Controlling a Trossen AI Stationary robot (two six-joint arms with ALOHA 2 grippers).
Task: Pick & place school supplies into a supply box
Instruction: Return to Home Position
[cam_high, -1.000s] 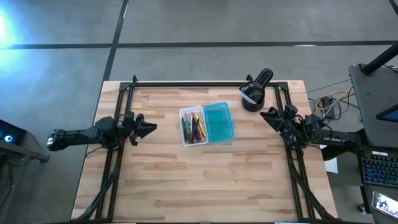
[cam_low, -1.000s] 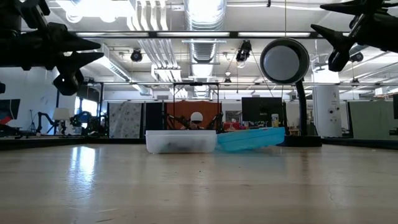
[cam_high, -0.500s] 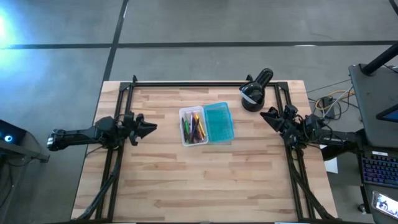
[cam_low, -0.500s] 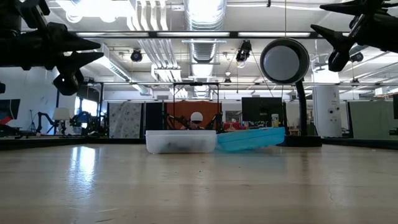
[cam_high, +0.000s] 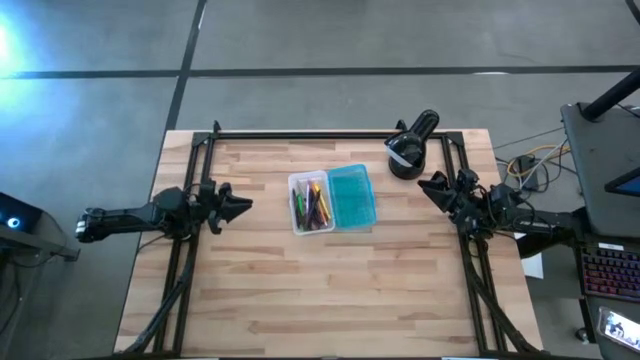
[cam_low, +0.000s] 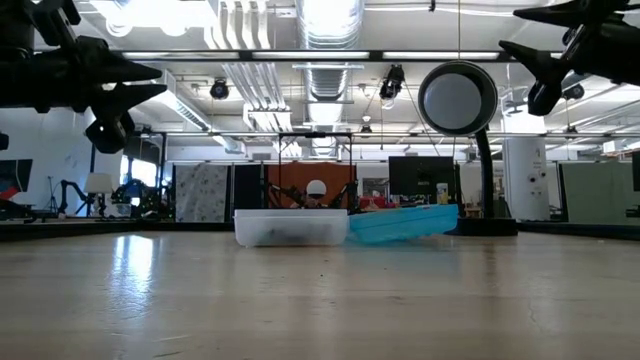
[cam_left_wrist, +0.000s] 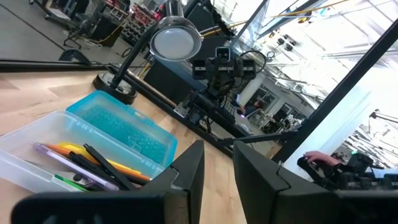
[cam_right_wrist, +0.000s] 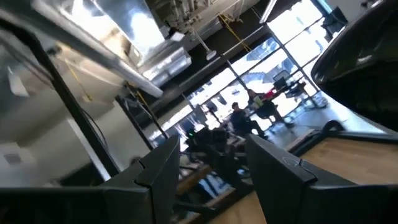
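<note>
The table (cam_high: 330, 290) is a rectangle of pale wooden planks, laid lengthwise in butcher-block strips, with a thin black metal frame along its far edge and down both sides.

The left arm is held well above the left rail. The left end effector (cam_high: 240, 206) faces the middle of the table, its two dark fingers parted a little and holding nothing. The right arm sits at the right rail. The right end effector (cam_high: 428, 186) is angled toward the far side, its fingers spread wider and likewise empty. Both are well apart from the box.

A black round device (cam_high: 405, 158) with a white patch stands near the far right corner. In the low view it rises on a curved stalk to a disc-shaped head.

The supply box (cam_high: 331, 200) lies open and flat in the middle of the table, its two rectangular plastic halves joined along their long sides. The clear whitish tray (cam_high: 311, 205) is on the left and the translucent teal half (cam_high: 352, 196), with a ribbed floor, is on the right. Each half's long axis runs from the far edge toward the near edge, slightly skewed.

The school supplies (cam_high: 313, 207) all rest inside the clear tray, slim sticks lying roughly parallel with its long side. The left wrist view shows dark pens (cam_left_wrist: 102, 163), an orange pencil (cam_left_wrist: 68, 149) and a green marker (cam_left_wrist: 71, 180) among them.
</note>
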